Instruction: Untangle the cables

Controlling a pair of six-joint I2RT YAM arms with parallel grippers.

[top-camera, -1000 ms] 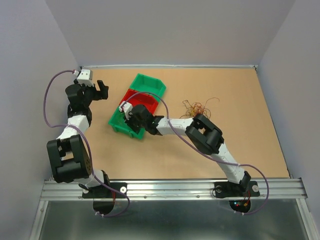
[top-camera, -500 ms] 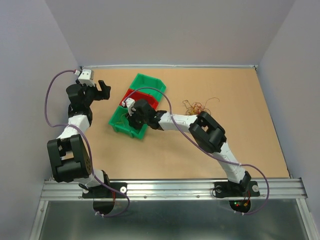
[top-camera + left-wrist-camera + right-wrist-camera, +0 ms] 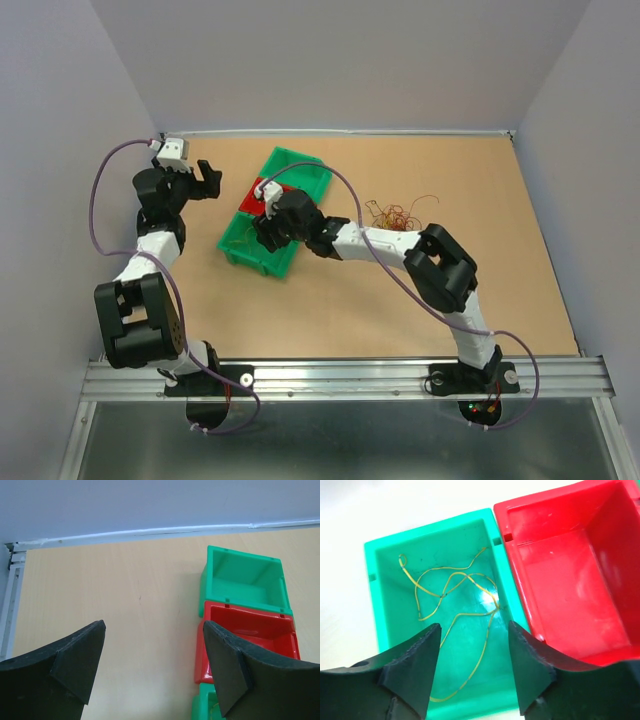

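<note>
Loosely, yellow cables (image 3: 442, 595) lay in the green bin (image 3: 385, 605) just beyond my right gripper's (image 3: 475, 626) spread, empty fingers; the tangled clump (image 3: 393, 214) sat well back from them, beside my forearm. My left gripper (image 3: 154, 625) gaped wide too.

Seen from overhead, the right gripper (image 3: 265, 235) has crept up and to the right along the row of bins (image 3: 300, 172) at centre frame, covering more of the red bin (image 3: 247, 200), as the right arm's elbow (image 3: 445, 265) swings out toward the frame's right side
</note>
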